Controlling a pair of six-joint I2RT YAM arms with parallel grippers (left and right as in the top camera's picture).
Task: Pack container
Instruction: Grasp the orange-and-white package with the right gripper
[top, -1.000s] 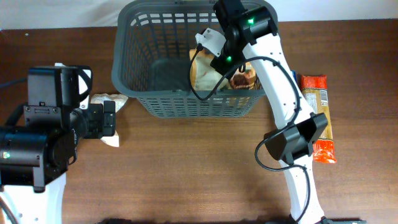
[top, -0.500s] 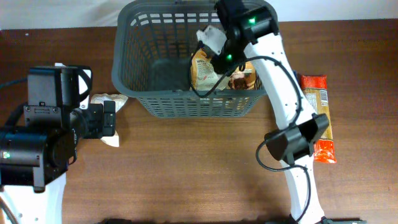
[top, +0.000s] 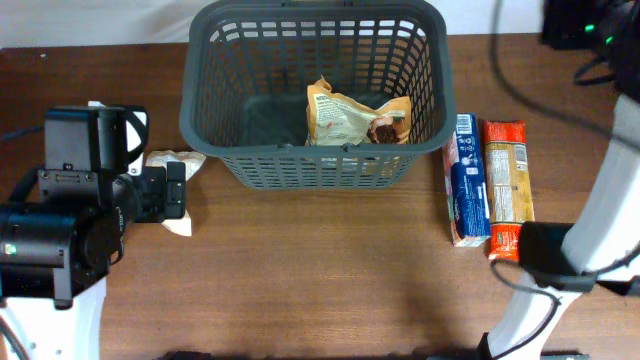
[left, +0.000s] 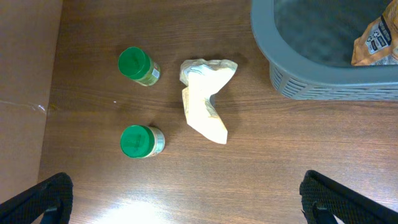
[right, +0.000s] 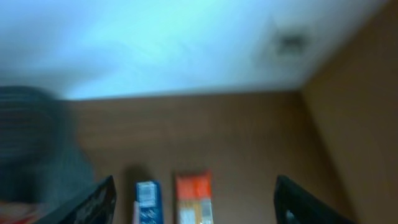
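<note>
The container, a dark grey slotted basket, stands at the back centre of the table. Inside it a tan snack bag lies against the front wall. My right arm has swung off to the far right. In the blurred right wrist view my right gripper is open with nothing between its fingers, high above a blue box and an orange pack. My left gripper is wide open and empty over bare table, left of the container.
A cream pouch lies just left of the basket, with two green-lidded jars further left. The blue box and orange pack lie side by side right of the basket. My right arm's raised forearm passes beside them.
My right gripper opened and let the snack bag drop into the basket, then the arm swung up and away to the right. The left arm has not moved.
</note>
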